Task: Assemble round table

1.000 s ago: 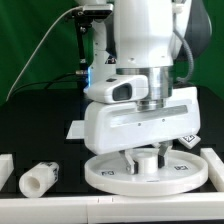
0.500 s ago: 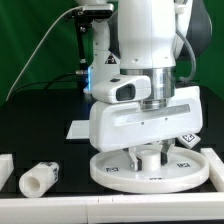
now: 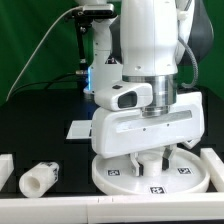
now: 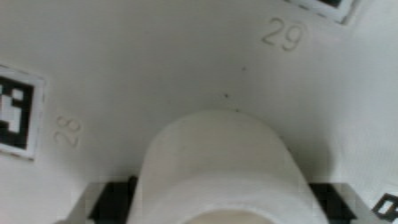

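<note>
The large round disc (image 3: pixel 185 175) lies flat on the black table at the front, toward the exterior view's right. My gripper (image 3: pixel 150 160) reaches straight down over its middle. In the wrist view the disc's tagged face (image 4: pixel 196 60) fills the picture and its white central hub (image 4: pixel 214 160) stands between my black pads (image 4: pixel 118 200), which press on both its sides. The gripper (image 4: pixel 217 205) is shut on the hub. The short cylinder leg (image 3: pixel 38 178) lies on its side at the front left, apart from the disc. The cross-shaped base shows only a tip behind the gripper.
The marker board (image 3: pixel 78 129) lies behind the disc, to its left. White rail pieces sit at the table's left edge (image 3: pixel 5 168) and right edge (image 3: pixel 215 163). A green backdrop and cables stand behind the arm.
The gripper and the disc have shifted together toward the exterior view's right. The leg has not moved.
</note>
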{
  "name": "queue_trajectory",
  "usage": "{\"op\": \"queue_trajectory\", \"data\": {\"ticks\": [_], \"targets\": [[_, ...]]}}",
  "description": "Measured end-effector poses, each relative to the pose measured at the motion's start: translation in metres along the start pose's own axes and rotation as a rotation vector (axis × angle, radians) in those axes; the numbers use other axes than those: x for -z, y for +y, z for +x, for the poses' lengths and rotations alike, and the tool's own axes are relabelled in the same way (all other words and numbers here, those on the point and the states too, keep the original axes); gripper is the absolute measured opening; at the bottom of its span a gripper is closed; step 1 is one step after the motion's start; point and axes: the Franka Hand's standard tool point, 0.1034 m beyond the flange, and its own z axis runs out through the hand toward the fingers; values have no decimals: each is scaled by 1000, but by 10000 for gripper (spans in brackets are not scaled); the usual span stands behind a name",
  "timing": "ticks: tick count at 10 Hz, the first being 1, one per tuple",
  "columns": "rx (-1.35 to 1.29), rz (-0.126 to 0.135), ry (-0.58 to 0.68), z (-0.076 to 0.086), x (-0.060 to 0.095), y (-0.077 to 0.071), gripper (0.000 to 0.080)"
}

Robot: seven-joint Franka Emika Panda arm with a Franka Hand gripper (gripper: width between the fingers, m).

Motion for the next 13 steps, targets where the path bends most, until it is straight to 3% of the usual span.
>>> {"op": "queue_trajectory", "data": {"ticks": [5, 6, 7, 9, 11, 13], "targets": [[-13, -1, 2, 3, -2, 2, 406], [-13, -1, 2, 3, -2, 2, 573], [-30, 7, -22, 2, 1, 4, 625], [-123, 27, -94, 14, 41, 19, 645], [-161, 70, -246, 11, 57, 33, 649], [-154, 102, -354, 9, 53, 25, 649]]}}
